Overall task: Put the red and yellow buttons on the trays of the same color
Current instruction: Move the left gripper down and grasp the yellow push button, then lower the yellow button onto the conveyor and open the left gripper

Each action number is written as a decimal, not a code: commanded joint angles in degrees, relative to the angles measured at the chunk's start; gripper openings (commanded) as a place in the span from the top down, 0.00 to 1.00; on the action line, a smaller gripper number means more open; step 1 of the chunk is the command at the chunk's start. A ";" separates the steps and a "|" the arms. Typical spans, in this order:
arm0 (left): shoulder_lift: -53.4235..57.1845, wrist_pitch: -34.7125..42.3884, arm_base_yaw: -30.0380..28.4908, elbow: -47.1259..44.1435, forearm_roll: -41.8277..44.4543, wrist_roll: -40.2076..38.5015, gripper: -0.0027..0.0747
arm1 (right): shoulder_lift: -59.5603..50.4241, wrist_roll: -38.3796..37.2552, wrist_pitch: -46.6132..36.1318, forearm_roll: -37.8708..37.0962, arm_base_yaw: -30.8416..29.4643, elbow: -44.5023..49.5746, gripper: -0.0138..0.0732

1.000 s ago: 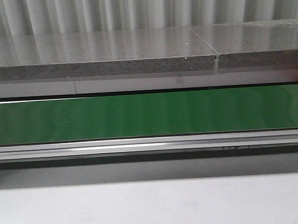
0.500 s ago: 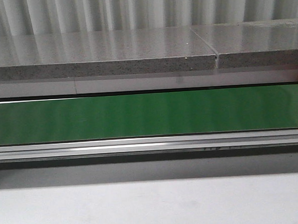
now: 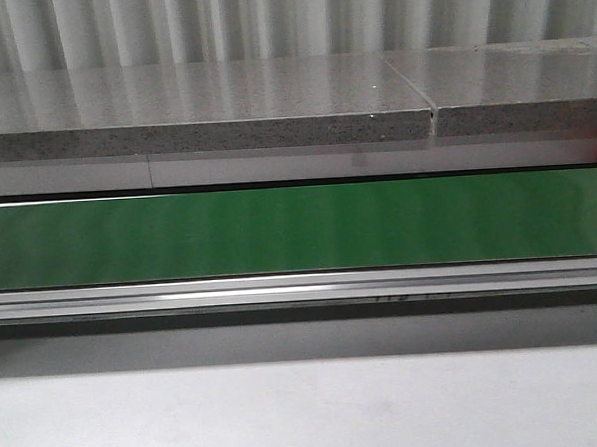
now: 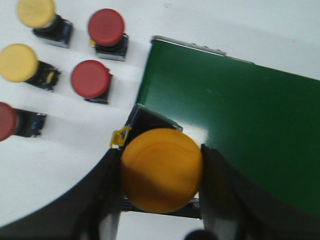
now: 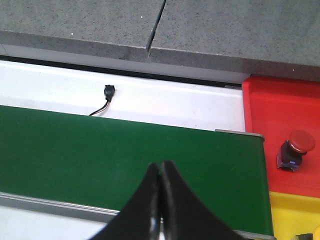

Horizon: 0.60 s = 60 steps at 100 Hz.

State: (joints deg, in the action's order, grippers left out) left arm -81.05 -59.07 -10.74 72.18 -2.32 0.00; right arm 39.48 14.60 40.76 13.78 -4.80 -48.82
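In the left wrist view my left gripper (image 4: 161, 172) is shut on a yellow button (image 4: 161, 170) with a black base, held over the end of the green belt (image 4: 240, 120). Several loose buttons lie on the white table beside it: reds (image 4: 105, 26) (image 4: 90, 79) (image 4: 6, 121) and yellows (image 4: 35, 12) (image 4: 17, 62). In the right wrist view my right gripper (image 5: 160, 167) is shut and empty above the belt (image 5: 100, 155). A red button (image 5: 295, 146) stands on the red tray (image 5: 280, 110); the yellow tray (image 5: 290, 215) adjoins it. No gripper shows in the front view.
The front view shows the green conveyor belt (image 3: 299, 228), its metal rail (image 3: 302, 288), a grey stone ledge (image 3: 202, 108) behind, and white table in front. A small black cable plug (image 5: 108, 92) lies on the white strip beyond the belt.
Nothing visibly differs in the front view apart from faint markings on the rail drifting left.
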 commanded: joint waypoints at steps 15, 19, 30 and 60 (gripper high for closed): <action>-2.32 1.04 4.69 1.98 -0.46 0.76 0.99 | -0.22 0.35 -3.84 0.45 -0.04 -1.42 0.92; -3.16 0.62 4.83 1.98 -0.46 0.85 0.99 | -0.22 0.35 -3.84 0.45 -0.04 -1.42 0.92; -5.61 -0.59 4.83 1.98 -0.46 0.88 0.99 | -0.22 0.35 -3.84 0.45 -0.04 -1.42 0.92; -8.01 -1.52 4.83 1.98 -0.87 3.67 0.48 | -0.22 0.35 -3.84 0.45 -0.04 -1.42 0.92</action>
State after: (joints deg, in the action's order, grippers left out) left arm -91.05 -61.36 -6.30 72.26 -2.33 2.52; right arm 39.48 14.60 40.76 13.78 -4.80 -48.82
